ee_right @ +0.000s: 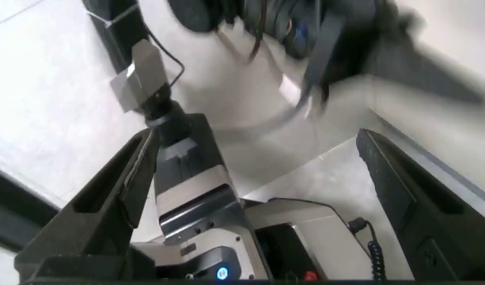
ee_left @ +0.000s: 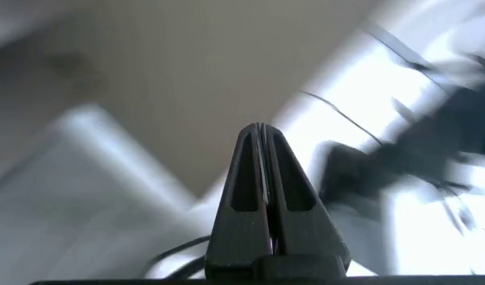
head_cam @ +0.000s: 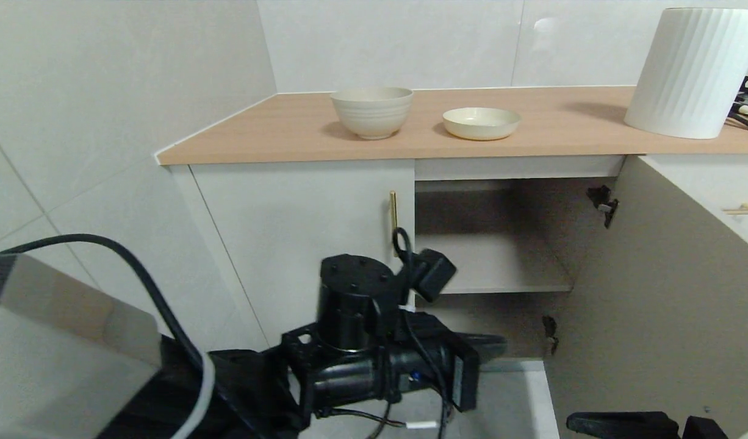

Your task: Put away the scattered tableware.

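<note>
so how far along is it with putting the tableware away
Done: one white cupboard door stands open, exposing the grey inner shelf.
In hand: nothing. The left tool is shut with nothing between its fingers, and the right tool is open.
Left: the cream ribbed bowl and the shallow cream dish both sit on the wooden countertop, so both need moving.

Left gripper (ee_left: pixel 259 133) was found closed, jaws pressed flat together, while right gripper (ee_right: pixel 254 142) was found with jaws spread wide apart.
</note>
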{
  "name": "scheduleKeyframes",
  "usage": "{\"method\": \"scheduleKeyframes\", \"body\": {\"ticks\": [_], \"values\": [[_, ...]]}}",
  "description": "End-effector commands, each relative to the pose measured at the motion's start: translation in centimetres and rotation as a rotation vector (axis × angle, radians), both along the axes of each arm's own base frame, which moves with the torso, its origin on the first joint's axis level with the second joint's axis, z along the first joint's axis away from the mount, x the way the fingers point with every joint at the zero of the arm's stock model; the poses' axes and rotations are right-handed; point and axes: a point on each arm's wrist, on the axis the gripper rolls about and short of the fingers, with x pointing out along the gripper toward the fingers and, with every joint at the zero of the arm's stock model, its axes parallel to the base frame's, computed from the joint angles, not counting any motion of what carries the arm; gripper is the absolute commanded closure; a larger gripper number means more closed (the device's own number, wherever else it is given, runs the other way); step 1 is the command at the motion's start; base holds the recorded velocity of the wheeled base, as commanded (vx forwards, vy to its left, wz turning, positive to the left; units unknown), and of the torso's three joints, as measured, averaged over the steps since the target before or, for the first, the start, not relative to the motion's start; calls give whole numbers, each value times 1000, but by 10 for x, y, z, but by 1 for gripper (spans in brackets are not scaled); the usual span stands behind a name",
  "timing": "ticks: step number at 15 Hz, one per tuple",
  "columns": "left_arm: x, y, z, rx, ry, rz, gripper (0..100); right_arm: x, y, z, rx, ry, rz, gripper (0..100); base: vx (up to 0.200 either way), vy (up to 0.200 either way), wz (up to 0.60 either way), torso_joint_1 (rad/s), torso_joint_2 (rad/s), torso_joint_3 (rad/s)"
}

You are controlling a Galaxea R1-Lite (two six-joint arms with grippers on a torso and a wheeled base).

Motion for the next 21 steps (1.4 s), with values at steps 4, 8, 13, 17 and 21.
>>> {"method": "scheduleKeyframes", "body": {"ticks": [4, 8, 13, 17, 21], "values": [[-1, 113, 61, -33, -178, 274, 100, 63, 21, 18, -41, 26, -237, 0, 0, 0, 0, 0, 0, 0], [-12, 149, 86, -14, -237, 534, 100, 140, 28, 28, -55, 2, -416, 0, 0, 0, 0, 0, 0, 0], [-20, 183, 106, -18, -263, 670, 100, 187, 31, 67, -162, -7, -609, 0, 0, 0, 0, 0, 0, 0], [-13, 182, 116, 14, -195, 623, 0, 157, 37, 97, -193, -24, -810, 0, 0, 0, 0, 0, 0, 0], [-6, 181, 122, -30, -173, 620, 0, 118, 16, 115, -354, 64, -788, 0, 0, 0, 0, 0, 0, 0]]}}
